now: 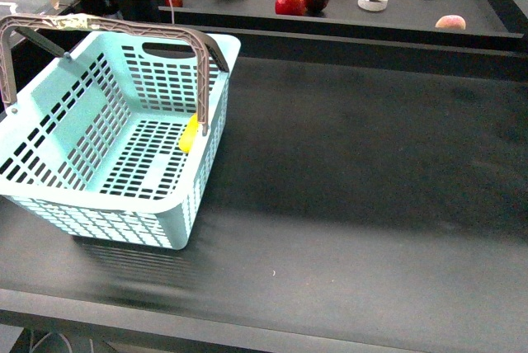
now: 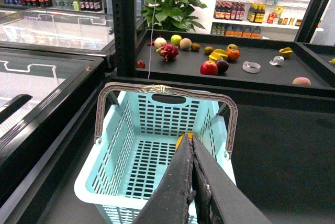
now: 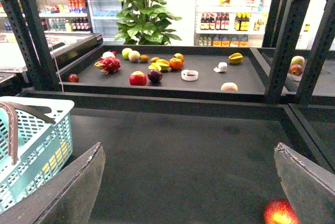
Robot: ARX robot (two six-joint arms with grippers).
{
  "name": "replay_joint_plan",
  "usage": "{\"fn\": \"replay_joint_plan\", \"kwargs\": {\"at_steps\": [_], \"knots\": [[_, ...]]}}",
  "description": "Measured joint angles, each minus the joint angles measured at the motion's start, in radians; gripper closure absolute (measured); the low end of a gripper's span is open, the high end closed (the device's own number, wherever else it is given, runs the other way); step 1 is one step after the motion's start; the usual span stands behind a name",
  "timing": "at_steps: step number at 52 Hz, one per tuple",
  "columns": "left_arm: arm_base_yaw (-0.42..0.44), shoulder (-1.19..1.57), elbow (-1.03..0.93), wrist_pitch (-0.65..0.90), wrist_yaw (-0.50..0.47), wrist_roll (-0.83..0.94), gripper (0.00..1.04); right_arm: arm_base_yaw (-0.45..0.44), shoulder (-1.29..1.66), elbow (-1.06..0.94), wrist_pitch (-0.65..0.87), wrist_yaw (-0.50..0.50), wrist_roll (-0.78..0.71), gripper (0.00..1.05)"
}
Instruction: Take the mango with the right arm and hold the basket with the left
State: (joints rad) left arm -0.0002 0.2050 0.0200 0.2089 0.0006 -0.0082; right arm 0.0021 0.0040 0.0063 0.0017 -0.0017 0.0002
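Up front, the light-blue slotted plastic basket (image 1: 107,134) sits on the dark table's (image 1: 355,204) left part, its grey-brown handles (image 1: 99,27) raised; the smooth yellow mango (image 1: 190,134) lies inside against its right wall; neither arm shows; from the left wrist, the left gripper (image 2: 191,182) hangs over the basket (image 2: 152,145), long black fingers (image 2: 175,187) pressed together on nothing; from the right wrist, the right gripper (image 3: 191,182) is spread wide and empty, a red apple (image 3: 280,212) by one finger
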Motion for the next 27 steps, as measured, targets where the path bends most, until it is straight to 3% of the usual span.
{"fn": "replay_joint_plan", "kwargs": {"at_steps": [7,12,27], "knots": [[0.000,-0.036,0.000,-0.036,0.000,0.000,1.03,0.000,0.000,0.000,0.000,0.000,0.000,0.08],[0.000,-0.174,0.000,-0.197,0.000,0.000,1.03,0.000,0.000,0.000,0.000,0.000,0.000,0.08],[0.000,-0.200,0.000,-0.206,0.000,0.001,1.03,0.000,0.000,0.000,0.000,0.000,0.000,0.08]]}}
